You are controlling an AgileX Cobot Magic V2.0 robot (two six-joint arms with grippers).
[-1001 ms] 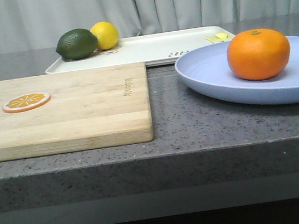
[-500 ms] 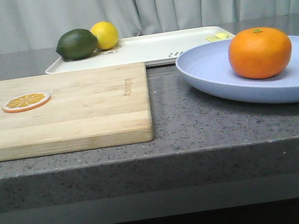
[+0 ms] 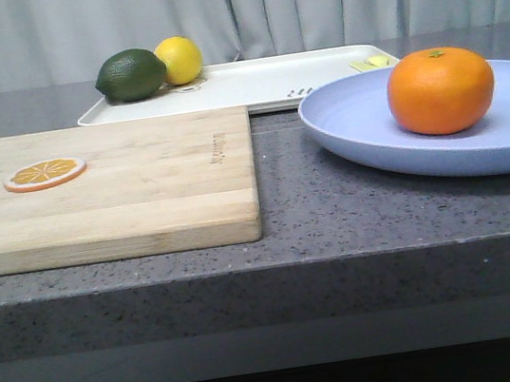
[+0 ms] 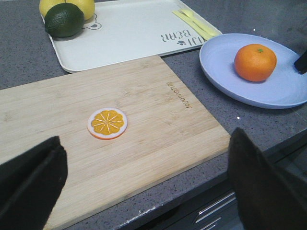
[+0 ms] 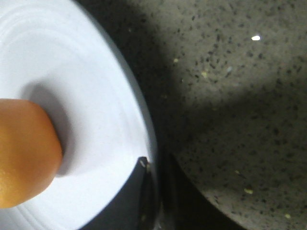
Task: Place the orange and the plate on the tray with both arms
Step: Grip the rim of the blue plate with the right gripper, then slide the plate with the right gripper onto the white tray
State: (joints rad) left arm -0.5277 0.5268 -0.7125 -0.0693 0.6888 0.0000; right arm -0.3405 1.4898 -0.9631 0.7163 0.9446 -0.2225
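The left pincer [image 4: 144, 184] hangs released, its two dark fingers [image 4: 29, 179] spread wide over the near edge of the one wooden cutting board [image 3: 120, 187]. Between the fingers and a little beyond lies a single orange slice [image 4: 107, 123], flat on the wood and well clear of every board edge. The board's near side runs close to the counter [image 3: 334, 208] lip.

The right pincer [image 5: 144, 191] sits at the rim of the one plate [image 3: 370, 126]: a dark finger rests on the plate's inner surface right at its edge. Its second finger shows just outside the rim, so the two fingers straddle it. One orange [image 3: 441, 90] rests on the plate, inward from that finger and apart from it. A strip of bare counter separates plate and board.

Farthest from both pincers lies one tray [image 3: 249, 84], its near rim just behind the board and the plate. On its far left corner sit one lime [image 3: 130, 75] and two lemons [image 3: 180, 59], touching; a yellow utensil [image 4: 193, 24] lies by its right edge. The tray's middle is bare.
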